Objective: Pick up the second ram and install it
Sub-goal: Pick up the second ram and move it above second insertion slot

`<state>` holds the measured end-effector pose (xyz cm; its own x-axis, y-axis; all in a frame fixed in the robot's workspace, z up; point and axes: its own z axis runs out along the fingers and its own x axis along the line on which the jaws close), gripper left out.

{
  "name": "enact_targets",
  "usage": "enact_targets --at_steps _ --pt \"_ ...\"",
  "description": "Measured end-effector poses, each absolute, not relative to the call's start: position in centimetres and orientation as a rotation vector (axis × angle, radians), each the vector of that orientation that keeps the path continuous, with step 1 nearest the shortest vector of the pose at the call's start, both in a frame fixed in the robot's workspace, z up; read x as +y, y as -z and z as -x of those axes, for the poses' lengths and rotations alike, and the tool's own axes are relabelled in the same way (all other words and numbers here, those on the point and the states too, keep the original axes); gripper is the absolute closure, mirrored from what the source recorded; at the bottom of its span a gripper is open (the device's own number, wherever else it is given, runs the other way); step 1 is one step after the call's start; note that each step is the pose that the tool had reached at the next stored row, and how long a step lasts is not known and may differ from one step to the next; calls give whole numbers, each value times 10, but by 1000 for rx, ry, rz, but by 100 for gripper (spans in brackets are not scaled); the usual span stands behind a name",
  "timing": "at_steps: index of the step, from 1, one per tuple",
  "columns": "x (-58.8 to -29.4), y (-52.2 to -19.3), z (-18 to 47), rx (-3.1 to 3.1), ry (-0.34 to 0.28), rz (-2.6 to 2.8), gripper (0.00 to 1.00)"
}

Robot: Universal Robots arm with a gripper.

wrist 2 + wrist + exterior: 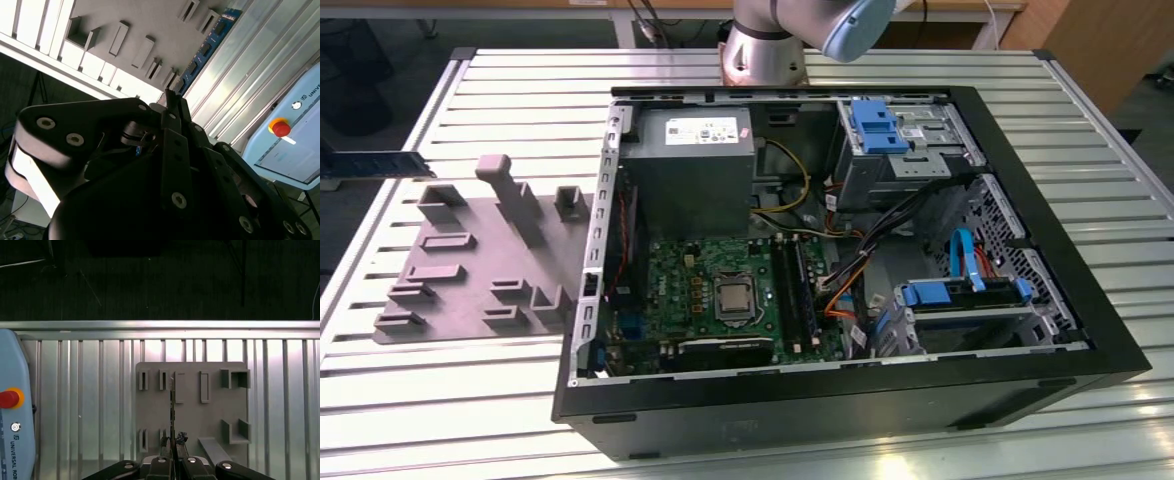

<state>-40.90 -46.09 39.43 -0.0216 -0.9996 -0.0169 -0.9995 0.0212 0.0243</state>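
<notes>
One end of the second ram (205, 50) out of sight inside end effector (173, 441)

I've got the black tower case (854, 410) lying open on the slatted metal table (454, 400). Inside I see:
- grey power supply (687, 170) at the far end
- green motherboard (674, 280) nearer the camera, CPU socket (735, 297) in its middle
- black slot rails (790, 290) just beside the socket, toward the exterior view's right
- orange cables (847, 285) and blue drive brackets (874, 125) further right

Grey tray with upright blocks (467, 250) sits just beside the case, on the exterior view's left. In the first wrist view, a pale blue pendant (12, 405) with a red button (8, 398) lies on the slats, apart from the tray.
</notes>
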Motion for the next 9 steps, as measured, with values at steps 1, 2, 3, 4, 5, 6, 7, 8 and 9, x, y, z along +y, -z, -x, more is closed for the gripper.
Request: enact_targets --at_steps 1,2,3,4,5,6,7,8,9 --pt "-461 -395 409 -2241 46 -2194 86" --pt "-461 -396 409 -2241 46 -2194 86" --pt "-461 -396 409 -2241 46 -2194 86" --pt "-461 -397 409 -2241 46 -2194 86" --pt "-461 -398 409 -2241 46 -2194 86" --pt "-461 -398 409 -2241 46 -2194 86" --pt "-461 -399 409 -2241 46 -2194 86" --pt "-461 -400 409 -2241 46 -2194 86" --pt "-461 -400 409 -2241 46 -2194 86"
